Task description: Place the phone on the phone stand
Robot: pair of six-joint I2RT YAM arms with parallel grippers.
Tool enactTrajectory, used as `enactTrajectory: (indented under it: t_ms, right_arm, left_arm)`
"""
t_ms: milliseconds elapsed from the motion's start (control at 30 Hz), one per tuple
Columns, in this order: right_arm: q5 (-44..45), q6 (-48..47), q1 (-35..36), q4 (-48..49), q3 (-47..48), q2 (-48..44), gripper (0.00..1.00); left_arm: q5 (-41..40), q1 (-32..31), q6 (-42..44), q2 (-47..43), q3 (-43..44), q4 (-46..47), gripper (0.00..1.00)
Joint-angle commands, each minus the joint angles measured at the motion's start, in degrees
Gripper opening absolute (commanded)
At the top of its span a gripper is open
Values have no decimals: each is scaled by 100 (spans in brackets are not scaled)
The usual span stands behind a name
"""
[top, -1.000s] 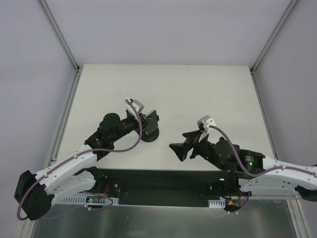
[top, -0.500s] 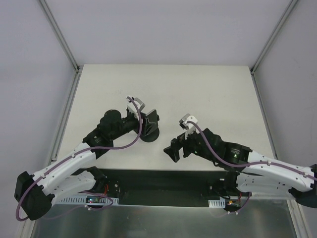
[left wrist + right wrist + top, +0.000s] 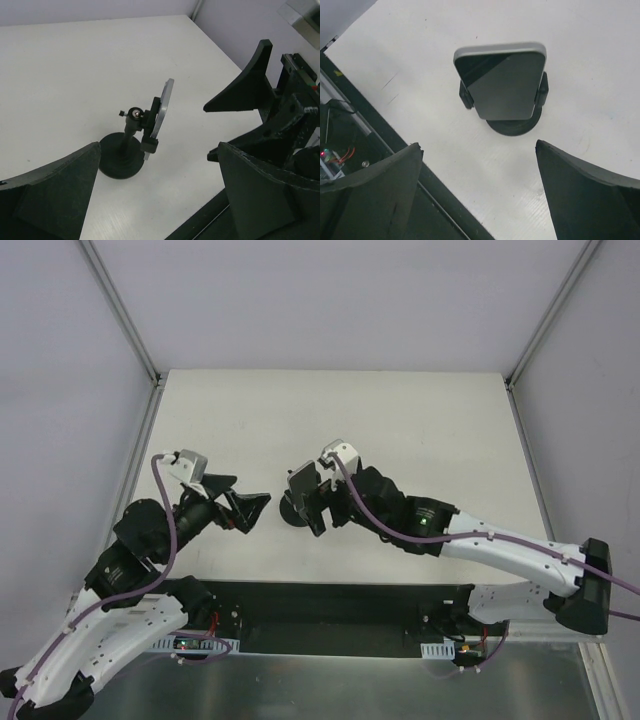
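The phone [image 3: 502,82], a glossy black slab with a silver rim, stands tilted in the clamp cradle of the phone stand [image 3: 516,126], whose round base rests on the white table. From the side, the phone [image 3: 162,111] shows edge-on above the stand's post and base [image 3: 120,161]. In the top view the phone [image 3: 300,483] and stand [image 3: 290,516] sit mid-table. My left gripper [image 3: 245,496] is open, a short way left of the stand, holding nothing. My right gripper [image 3: 318,498] is open just right of the stand, with the phone ahead of its fingertips [image 3: 412,152] and not between them.
A black strip [image 3: 330,602] runs along the table's near edge, under both arm bases. Grey walls with metal frame posts [image 3: 120,310] bound the white table [image 3: 400,420] on the left, right and back.
The left gripper opened, let go at the stand and pulled back to the left. The right arm swung left up to the stand and opened a little wider.
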Motion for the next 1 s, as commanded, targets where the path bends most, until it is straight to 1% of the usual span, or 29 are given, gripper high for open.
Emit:
enactTrajectory:
  t_ms: [0,100,167,267,467,600,667,733,900,967]
  right_arm:
    - [564,-360,2,621,558,570,97]
    - [618,-641,-16,833,760,886,97]
    - [574,-782,-60,825,891,1105,97]
    - [310,-896,-156,974,1015,1290,97]
    - [688,-1055,-235,1036,1173,1581,96]
    - [452,-1134,-332,1150,1164,1660,97]
    - [355,-1143,-367,1167,1147,1704,97]
    - [293,-1204,-394,1247,1094,1704,97]
    - [608,-1046,-464,1028,1024,1652,97]
    - [469,-1081,-499,1044,963,1546,97]
  left_arm:
    - [-630,37,-424,-747,-544,-807,99]
    - [-148,37,-425,-1108,-818,-781,99]
    - [230,37,-153,-1206,-844,-798,99]
    - [346,28,49,-1417,-836,-939,99]
    - [398,28,199,-1777,-897,-1071,99]
    - [451,37,252,-2015,-976,-1010,99]
    - [451,28,278,-2033,-1011,-966,99]
    - [626,28,313,-1989,-1020,-922,99]
    - [741,37,357,-1778,-1011,-887,99]
    - [794,37,358,-1743,-1011,-887,99]
